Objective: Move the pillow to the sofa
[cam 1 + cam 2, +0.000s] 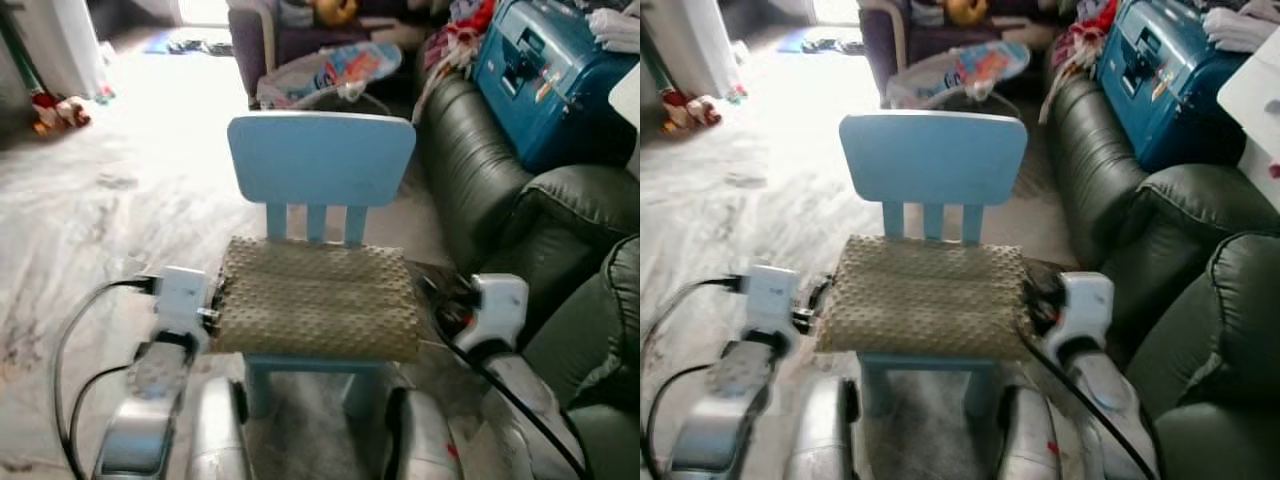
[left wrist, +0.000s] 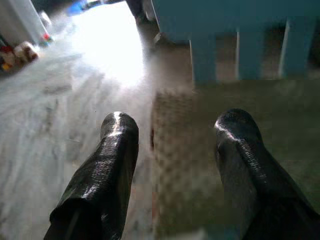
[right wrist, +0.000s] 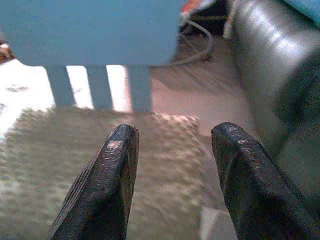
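both grippers sit at the two ends of one pillow, each with its two black fingers spread apart and clamped on nothing. left gripper [image 2: 175,130] is at the pillow's left edge: in its wrist view one finger [image 2: 112,150] hangs over the pale floor [image 1: 110,200] just outside that edge and the other lies over the cushion's bumpy top. right gripper [image 3: 172,142] is at the pillow's right end, one finger [image 3: 112,165] over the fabric and the other beyond the edge, towards the sofa. whether any finger actually touches the cloth cannot be told.

one olive-green, dimpled pillow [image 1: 318,298] lies flat on the seat of one small light-blue chair [image 1: 320,158], covering the seat from side to side and pushed up against the three slats of the chair back. it lies directly between the two grippers.

one dark green leather sofa [image 1: 500,190] stands just right of the chair, its rounded arm beside the right gripper. on the sofa further back rests one blue case [image 1: 540,65]. two silver forearms with black cables show low in the head views.
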Controlling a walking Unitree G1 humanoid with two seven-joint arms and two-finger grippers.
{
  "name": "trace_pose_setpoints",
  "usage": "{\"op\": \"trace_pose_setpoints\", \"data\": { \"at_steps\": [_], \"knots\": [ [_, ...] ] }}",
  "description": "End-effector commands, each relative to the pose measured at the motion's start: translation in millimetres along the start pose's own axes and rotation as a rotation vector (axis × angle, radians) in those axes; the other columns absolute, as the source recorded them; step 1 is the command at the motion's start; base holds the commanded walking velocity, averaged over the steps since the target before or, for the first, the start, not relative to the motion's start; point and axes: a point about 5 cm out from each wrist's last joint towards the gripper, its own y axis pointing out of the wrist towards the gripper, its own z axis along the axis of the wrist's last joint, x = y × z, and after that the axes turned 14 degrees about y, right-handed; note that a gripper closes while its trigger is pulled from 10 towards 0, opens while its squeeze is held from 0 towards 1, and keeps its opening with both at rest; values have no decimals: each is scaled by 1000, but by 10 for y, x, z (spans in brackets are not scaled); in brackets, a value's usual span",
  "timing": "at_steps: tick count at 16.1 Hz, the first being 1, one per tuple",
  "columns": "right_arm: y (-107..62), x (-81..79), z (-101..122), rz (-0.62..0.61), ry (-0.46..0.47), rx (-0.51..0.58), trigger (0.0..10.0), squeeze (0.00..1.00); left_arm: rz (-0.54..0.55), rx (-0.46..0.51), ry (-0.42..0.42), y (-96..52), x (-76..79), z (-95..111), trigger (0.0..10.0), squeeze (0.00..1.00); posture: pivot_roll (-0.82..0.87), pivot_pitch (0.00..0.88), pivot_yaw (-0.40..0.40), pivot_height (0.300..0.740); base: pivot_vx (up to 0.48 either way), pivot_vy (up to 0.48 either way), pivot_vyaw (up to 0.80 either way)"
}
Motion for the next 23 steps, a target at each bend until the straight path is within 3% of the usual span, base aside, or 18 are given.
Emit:
{"op": "trace_pose_setpoints", "data": {
  "at_steps": [1,2,6,7,9,10,13,16,21,23],
  "knots": [
    [54,-3,-3,-8,8,-33,10000,0,2,-100,28,41,-105,-154,10000,0,49,0,-55,519,0,0,0],
    [125,-22,-26,-6,34,-68,10000,0,-37,-160,40,104,-163,-241,10000,0,46,23,-57,519,0,0,0],
    [214,-94,-69,46,26,-152,10000,0,-78,-203,65,155,-298,-318,10000,0,37,142,-36,519,0,0,0],
    [372,-78,-98,44,37,-198,10000,0,-100,-205,75,318,-347,-307,10000,0,33,181,-33,519,0,0,0],
    [452,-132,-114,52,25,-229,10000,0,-84,-193,57,406,-423,-252,10000,0,15,215,-33,519,0,0,0],
    [580,-203,-104,84,33,-238,10000,0,-82,-201,50,532,-435,-230,10000,0,8,238,-31,519,0,0,0],
    [686,-275,-105,104,36,-270,10000,0,-79,-197,67,643,-451,-204,10000,0,-7,294,-35,519,0,0,0],
    [797,-207,-224,82,53,-326,10000,0,-63,-207,75,812,-442,-220,10000,0,-11,331,-44,519,0,0,0],
    [921,-271,-311,92,67,-351,10000,0,-30,-198,38,882,-425,-240,10000,0,-7,356,-58,519,0,0,0],
    [1028,-413,-293,143,89,-299,10000,0,-3,-206,42,918,-407,-245,10000,0,-5,361,-65,519,0,0,0]
  ]
}}
